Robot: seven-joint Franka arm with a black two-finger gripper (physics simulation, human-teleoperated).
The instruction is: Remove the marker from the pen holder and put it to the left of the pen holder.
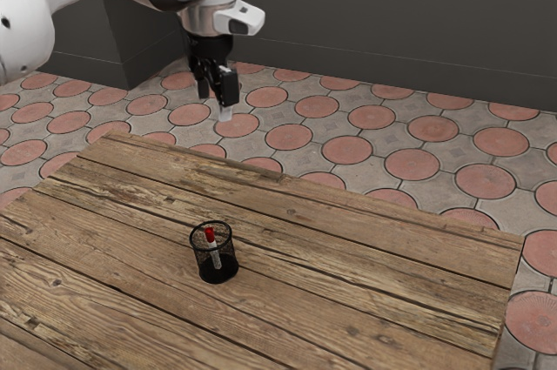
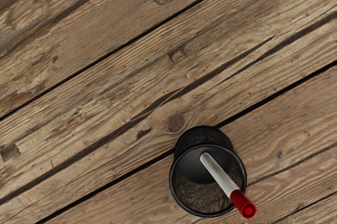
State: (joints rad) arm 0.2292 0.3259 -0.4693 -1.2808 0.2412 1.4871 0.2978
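High above the table's far side, my black gripper hangs with its fingers apart and no object between them. The black mesh pen holder stands upright on the wooden table, well below the hand and nearer the exterior camera. Inside it leans the marker, white with a red end up. From above, in the wrist view, the marker slants across the pen holder, its red end reaching past the rim and its lower end down inside.
Worn wooden planks make up the table, with dark gaps between boards. Beyond its far edge lies a floor of round reddish tiles, then a dark grey wall.
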